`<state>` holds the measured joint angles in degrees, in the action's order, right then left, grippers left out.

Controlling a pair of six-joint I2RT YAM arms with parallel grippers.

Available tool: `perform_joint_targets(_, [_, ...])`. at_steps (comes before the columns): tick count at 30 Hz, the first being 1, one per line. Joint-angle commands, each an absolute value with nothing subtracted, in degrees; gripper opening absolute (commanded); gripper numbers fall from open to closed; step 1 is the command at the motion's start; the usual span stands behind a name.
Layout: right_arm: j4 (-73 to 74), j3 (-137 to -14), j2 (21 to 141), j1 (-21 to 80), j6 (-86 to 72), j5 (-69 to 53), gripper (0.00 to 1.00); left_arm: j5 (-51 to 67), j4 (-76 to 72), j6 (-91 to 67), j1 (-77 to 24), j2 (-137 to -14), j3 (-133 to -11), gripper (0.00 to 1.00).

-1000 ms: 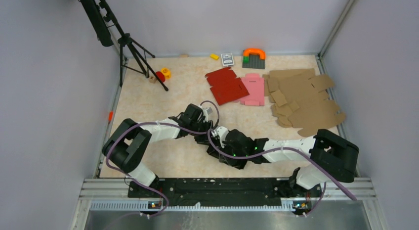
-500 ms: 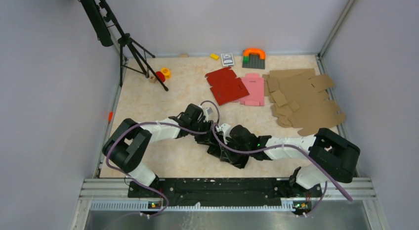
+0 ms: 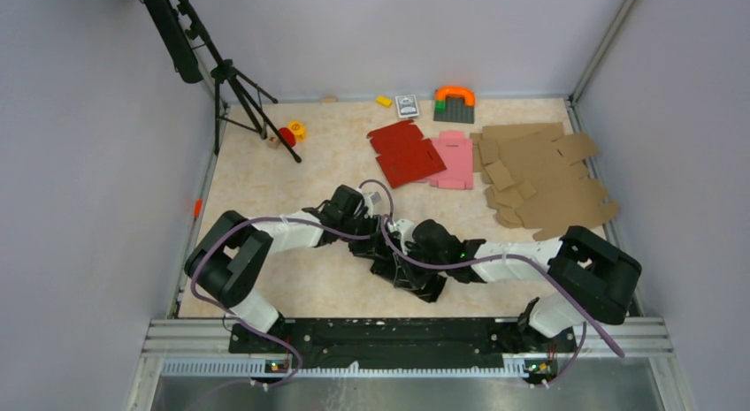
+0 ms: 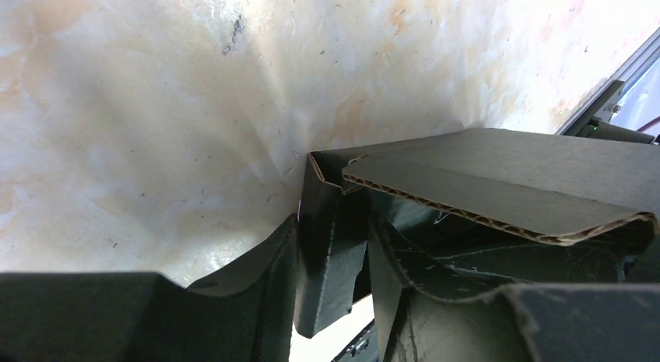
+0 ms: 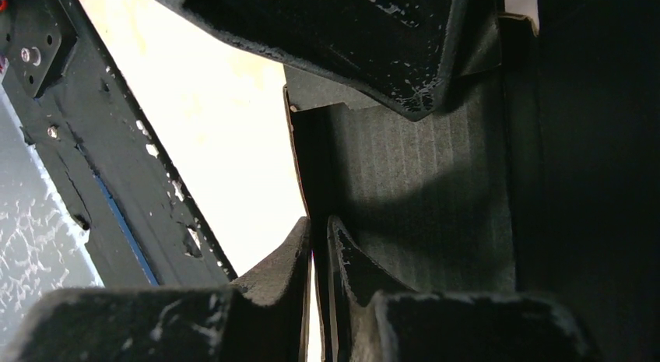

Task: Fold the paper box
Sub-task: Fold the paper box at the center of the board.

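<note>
The paper box [image 3: 417, 284] is a black, partly folded blank lying at the middle of the table between both arms. My left gripper [image 3: 378, 234] sits at its far left corner. In the left wrist view a doubled black wall [image 4: 331, 261] stands between my left gripper's [image 4: 333, 230] fingers, and a panel with a corrugated edge [image 4: 506, 171] leans over on the right. My right gripper [image 3: 400, 250] is close beside the left one. In the right wrist view it [image 5: 319, 226] is shut on a thin wall edge of the box [image 5: 420, 191].
A red blank [image 3: 405, 153], a pink blank [image 3: 454, 159] and a pile of brown cardboard [image 3: 541, 177] lie at the back right. A tripod [image 3: 232, 84] stands at the back left beside small toys [image 3: 290, 133]. The metal front rail [image 3: 398, 331] runs close in front of the box.
My right gripper has turned a little, and its jaws have narrowed a little on the wall. The left arm has stayed in place.
</note>
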<state>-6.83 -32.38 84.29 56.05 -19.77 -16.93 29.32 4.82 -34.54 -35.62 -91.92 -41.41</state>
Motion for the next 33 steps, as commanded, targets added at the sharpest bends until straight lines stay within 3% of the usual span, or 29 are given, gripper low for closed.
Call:
perform_joint_targets(1, [-3.2,-33.0,86.6,55.3,-18.7,-14.3,0.09,29.0,5.0,-33.7,-35.8,-93.5,-42.7,0.35])
perform_joint_targets(5, [-3.1,-33.2,85.8,55.3,-18.6,-13.1,0.1,27.0,5.6,-33.3,-36.1,-93.4,-42.6,0.29])
perform_joint_targets(15, [-2.4,-34.0,84.2,56.2,-19.6,-9.7,0.15,16.1,9.9,-33.3,-40.7,-91.2,-44.4,0.25])
perform_joint_targets(27, [-3.2,-32.3,76.0,58.7,-21.9,-6.5,0.38,-3.0,16.5,-34.9,-48.2,-92.3,-48.4,0.2])
perform_joint_targets(33, [-1.6,-30.8,70.8,58.6,-23.3,-7.3,0.41,-5.9,18.1,-34.8,-49.8,-94.5,-50.2,0.11])
